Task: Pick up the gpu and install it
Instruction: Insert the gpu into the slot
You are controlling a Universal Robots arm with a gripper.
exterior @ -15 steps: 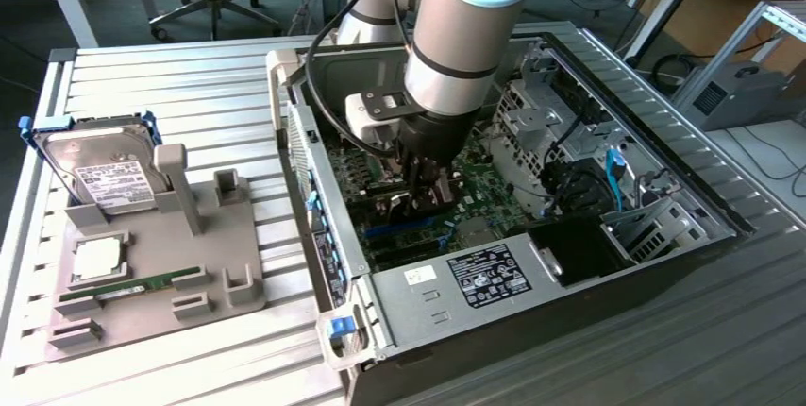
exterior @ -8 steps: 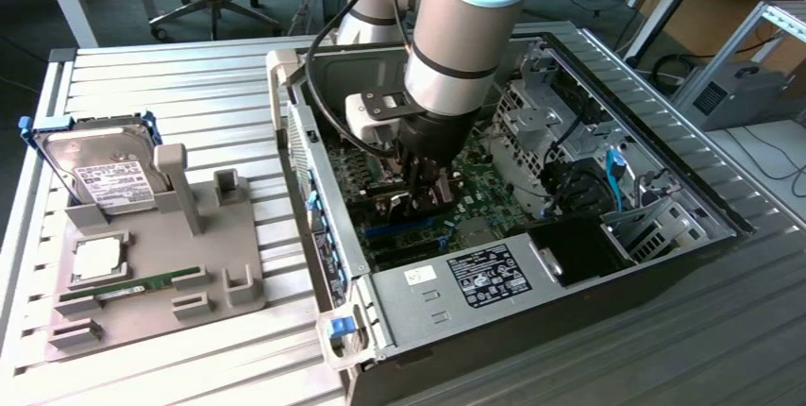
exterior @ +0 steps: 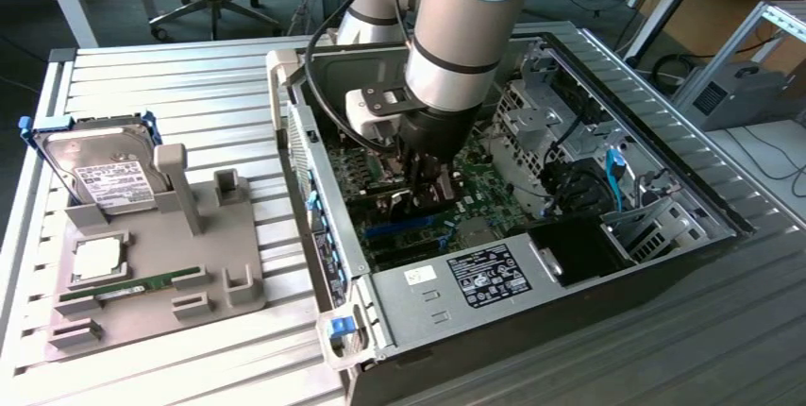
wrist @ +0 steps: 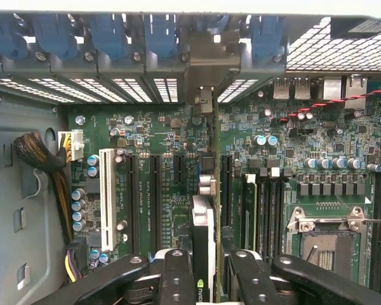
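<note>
Toward the lower edge of the exterior view, the open computer case (exterior: 391, 316) lies on its side; at that view's lower left a grey tray (exterior: 208, 247) carries the green RAM stick (exterior: 139, 285) and, farther back, the hard drive (exterior: 108, 168) in its blue frame; mid-frame, the gripper (exterior: 422, 194) reaches into the case, fingers (wrist: 178, 273) clamped on the gpu (wrist: 203, 244), which stands edge-on over the motherboard (wrist: 159, 133) slots, pointing toward the blue clips (wrist: 159, 32) on the rear wall.
</note>
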